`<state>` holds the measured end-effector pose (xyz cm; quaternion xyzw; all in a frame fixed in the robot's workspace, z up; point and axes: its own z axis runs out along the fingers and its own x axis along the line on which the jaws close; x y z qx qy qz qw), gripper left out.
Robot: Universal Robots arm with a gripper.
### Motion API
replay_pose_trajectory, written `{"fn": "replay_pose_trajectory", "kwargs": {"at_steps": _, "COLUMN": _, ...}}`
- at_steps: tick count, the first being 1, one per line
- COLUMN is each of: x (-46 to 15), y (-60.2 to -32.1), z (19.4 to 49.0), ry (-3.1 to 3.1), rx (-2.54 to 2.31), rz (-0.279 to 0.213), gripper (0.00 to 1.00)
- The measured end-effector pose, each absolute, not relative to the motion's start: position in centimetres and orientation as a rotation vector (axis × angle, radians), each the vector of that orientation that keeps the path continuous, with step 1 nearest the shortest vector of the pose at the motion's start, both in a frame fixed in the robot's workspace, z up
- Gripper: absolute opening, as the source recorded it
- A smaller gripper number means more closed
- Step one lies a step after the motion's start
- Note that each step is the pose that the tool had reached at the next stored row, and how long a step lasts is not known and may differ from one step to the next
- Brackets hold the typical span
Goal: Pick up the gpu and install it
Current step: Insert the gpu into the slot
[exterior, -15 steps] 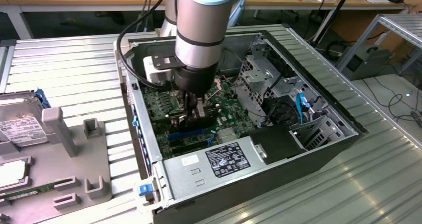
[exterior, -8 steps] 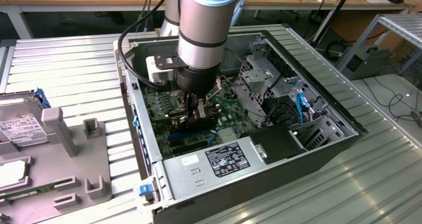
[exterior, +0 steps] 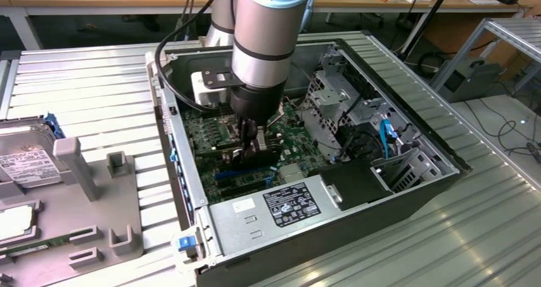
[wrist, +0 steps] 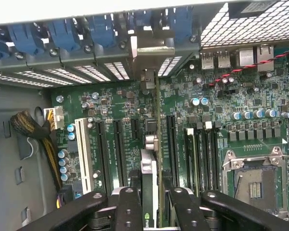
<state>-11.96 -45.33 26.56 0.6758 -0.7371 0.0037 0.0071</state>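
Black claw (wrist: 149, 207) fingers (wrist: 127, 211) sit closest to the wrist camera, clamped on the two flat faces of the gpu (wrist: 149, 168), which stands on edge between them. In that view the card's long axis runs straight away from the claw toward the case's rear wall, its silver bracket (wrist: 151, 53) leading and already up against the row of blue slot clips (wrist: 101, 29). Its lower edge hangs over the green motherboard (wrist: 260, 110), between the black expansion slots (wrist: 118, 144) on one side and the memory slots (wrist: 202, 154) on the other; whether it is seated in a slot cannot be told. A white PCI slot (wrist: 83, 149) and a bundle of sleeved cables (wrist: 31, 127) lie farther out, and the empty CPU socket (wrist: 255, 178) is on the opposite side.

In the exterior view the arm (exterior: 266, 40) reaches down into the open computer case (exterior: 439, 166), claw (exterior: 253, 149) at mid-board. Beside the case, at 9 o'clock, a grey fixture (exterior: 93, 198) on the table (exterior: 110, 84) carries a hard drive (exterior: 25, 163).
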Motion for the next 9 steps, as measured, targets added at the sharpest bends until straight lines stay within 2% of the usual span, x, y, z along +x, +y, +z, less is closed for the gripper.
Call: {"fn": "replay_pose_trajectory", "kwargs": {"at_steps": 9, "x": -11.97, "y": -45.09, "z": 26.56, "ry": -2.259, "rx": 2.162, "rz": 0.012, "gripper": 0.27}}
